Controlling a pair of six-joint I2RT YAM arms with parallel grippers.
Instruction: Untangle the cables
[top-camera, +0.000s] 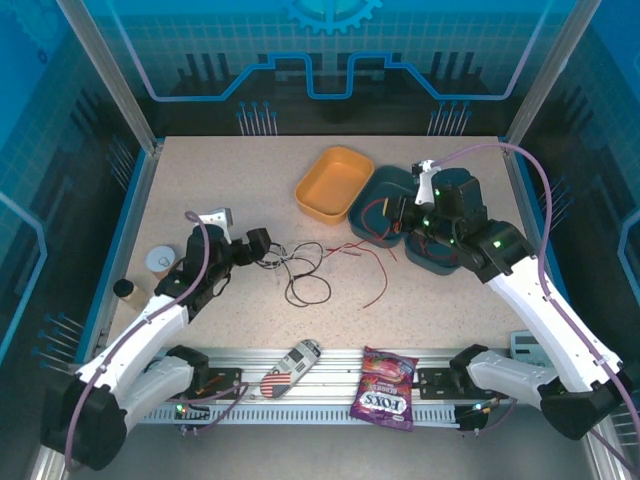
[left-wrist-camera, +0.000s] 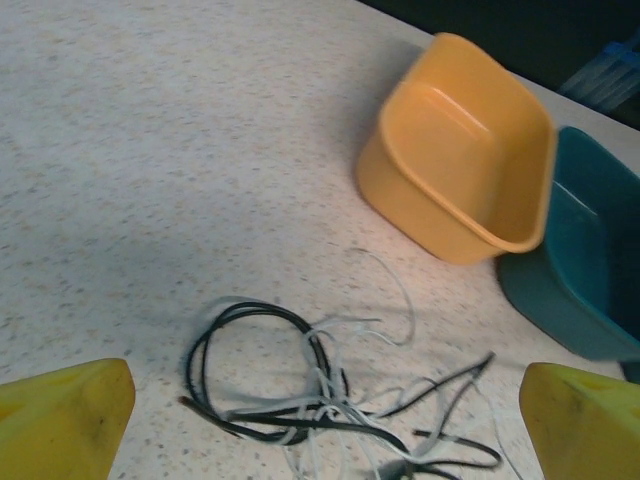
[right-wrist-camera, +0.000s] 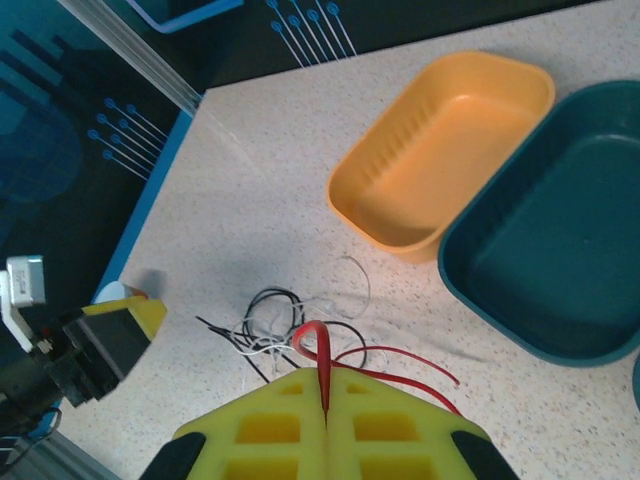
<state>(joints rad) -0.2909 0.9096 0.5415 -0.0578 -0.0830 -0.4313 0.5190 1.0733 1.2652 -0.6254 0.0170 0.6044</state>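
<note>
The black cable (top-camera: 306, 288) and the white cable (top-camera: 290, 256) lie tangled together on the speckled table, left of centre. My left gripper (top-camera: 248, 258) stands open just left of that tangle. In the left wrist view its yellow fingertips (left-wrist-camera: 62, 418) flank the black cable (left-wrist-camera: 250, 318) and the white cable (left-wrist-camera: 335, 405) without touching them. My right gripper (right-wrist-camera: 325, 400) is shut on the red cable (right-wrist-camera: 318, 338). It holds a short loop of it above the table. The rest of the red cable (top-camera: 378, 262) trails down past the teal bin (top-camera: 385, 190).
An orange bin (top-camera: 333, 183) and two teal bins (top-camera: 437, 262) stand at the back right. A candy bag (top-camera: 385, 390) and a striped flat object (top-camera: 290, 368) lie at the near rail. A small cup (top-camera: 160, 262) and a dark cylinder (top-camera: 125, 290) stand at the left edge.
</note>
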